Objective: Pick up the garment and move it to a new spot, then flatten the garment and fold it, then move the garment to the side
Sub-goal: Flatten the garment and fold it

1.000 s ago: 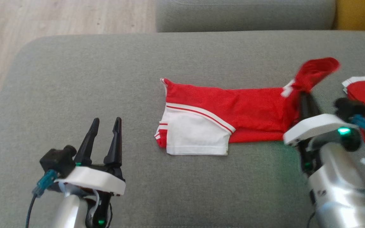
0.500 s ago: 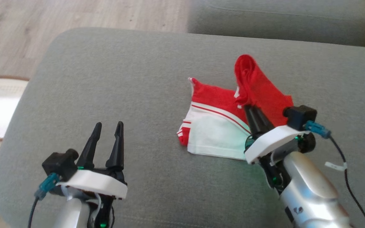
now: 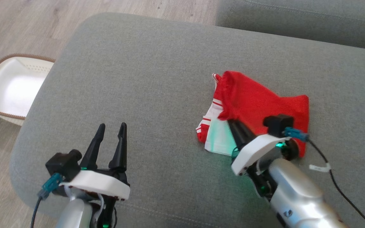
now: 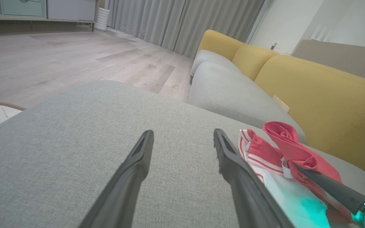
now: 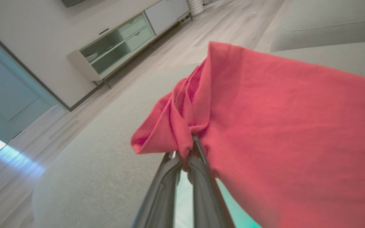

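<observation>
My left claw (image 3: pixel 112 124) hangs close to me. Its two dark fingers are spread wide and there is nothing in them.

My right claw (image 3: pixel 232 123) is pinched tight on a corner of the soft red and white cloth garment (image 3: pixel 258 101). The red corner is bunched up at the tips of that claw and folded over the white part, which lies just under the claw. The rest of the red lies flat past the claw, on the big grey fabric sofa cushion (image 3: pixel 138 79).

Far off to the left of my left claw, a white plastic basket with a brown rim (image 3: pixel 24 68) sits on the floor.

I think this garment is light and floppy. It will sag and crease, but it will not break. I would hold it by its corners or hem, one claw at each corner, so the edge comes down straight.
</observation>
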{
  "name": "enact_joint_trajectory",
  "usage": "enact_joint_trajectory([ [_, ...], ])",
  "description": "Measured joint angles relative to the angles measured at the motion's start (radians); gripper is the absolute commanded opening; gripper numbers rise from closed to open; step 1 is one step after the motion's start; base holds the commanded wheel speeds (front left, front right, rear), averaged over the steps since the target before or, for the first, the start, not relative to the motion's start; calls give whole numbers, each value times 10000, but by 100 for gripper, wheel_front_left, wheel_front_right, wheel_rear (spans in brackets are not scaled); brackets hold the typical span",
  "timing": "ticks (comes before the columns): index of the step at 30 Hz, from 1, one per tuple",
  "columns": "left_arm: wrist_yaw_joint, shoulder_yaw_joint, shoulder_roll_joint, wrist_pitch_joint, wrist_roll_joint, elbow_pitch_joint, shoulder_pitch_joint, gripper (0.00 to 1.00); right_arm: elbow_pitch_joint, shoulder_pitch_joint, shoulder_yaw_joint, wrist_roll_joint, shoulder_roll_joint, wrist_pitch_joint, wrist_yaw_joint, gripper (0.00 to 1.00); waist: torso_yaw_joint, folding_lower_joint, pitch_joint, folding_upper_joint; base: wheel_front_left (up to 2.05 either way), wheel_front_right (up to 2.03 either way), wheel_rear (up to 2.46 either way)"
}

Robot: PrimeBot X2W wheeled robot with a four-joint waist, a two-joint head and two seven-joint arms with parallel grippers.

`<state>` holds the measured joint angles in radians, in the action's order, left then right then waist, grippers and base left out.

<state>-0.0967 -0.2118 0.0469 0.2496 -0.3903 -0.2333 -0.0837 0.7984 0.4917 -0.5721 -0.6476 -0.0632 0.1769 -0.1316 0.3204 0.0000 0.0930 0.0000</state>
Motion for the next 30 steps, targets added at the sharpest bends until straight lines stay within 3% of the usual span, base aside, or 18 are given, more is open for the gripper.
enact_joint_trajectory([
  [1,0,0,2,0,0,-10,0,100,12,47,-265,-119,-4,10,0,100,7,0,-4,0,0,0,0],
  [7,6,12,2,0,2,-117,2,100,-606,84,-2228,-1365,-13,27,0,100,-146,0,-145,0,0,0,0],
  [13,8,65,0,2,2,-104,6,100,-318,301,-2412,-1649,-4,445,0,100,-634,0,-309,0,0,0,0],
  [20,35,207,2,2,0,163,81,100,228,763,-897,-290,-86,713,0,100,-1466,0,-483,0,0,0,0],
  [27,182,353,2,2,0,619,126,100,-1206,-12,1768,1791,-938,731,0,100,-2272,0,-507,0,0,0,0],
  [30,190,443,-2,2,2,825,122,100,-1848,-923,2786,2535,-940,732,0,100,-2563,0,-499,0,0,0,0],
])
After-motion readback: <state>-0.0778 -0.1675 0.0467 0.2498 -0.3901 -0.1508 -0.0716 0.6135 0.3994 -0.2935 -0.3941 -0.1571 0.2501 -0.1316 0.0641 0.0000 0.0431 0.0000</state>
